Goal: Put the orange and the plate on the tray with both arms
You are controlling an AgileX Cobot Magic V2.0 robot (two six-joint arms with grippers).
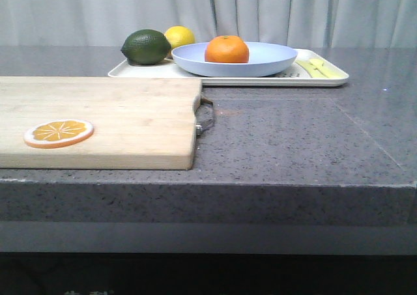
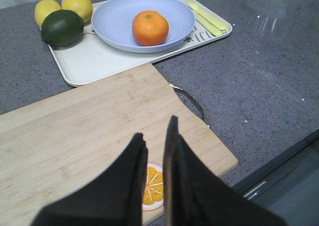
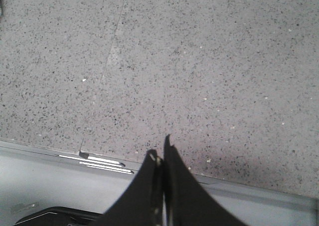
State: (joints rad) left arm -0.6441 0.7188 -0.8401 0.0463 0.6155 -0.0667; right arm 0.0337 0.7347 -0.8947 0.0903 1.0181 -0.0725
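Sitting in the plate (image 1: 273, 66) on the far tray (image 1: 326, 80), the orange (image 1: 227, 49) rests untouched. Left gripper (image 2: 155, 131) hovers narrow and empty above the cutting board (image 1: 130, 122); right gripper (image 3: 160, 153) is pressed together over bare counter (image 3: 199, 61).

No text, label, brand or number can be read anywhere; the only print is a set of dark marks on the tray (image 2: 199, 35) beside the plate (image 2: 114, 21), too small to make out.
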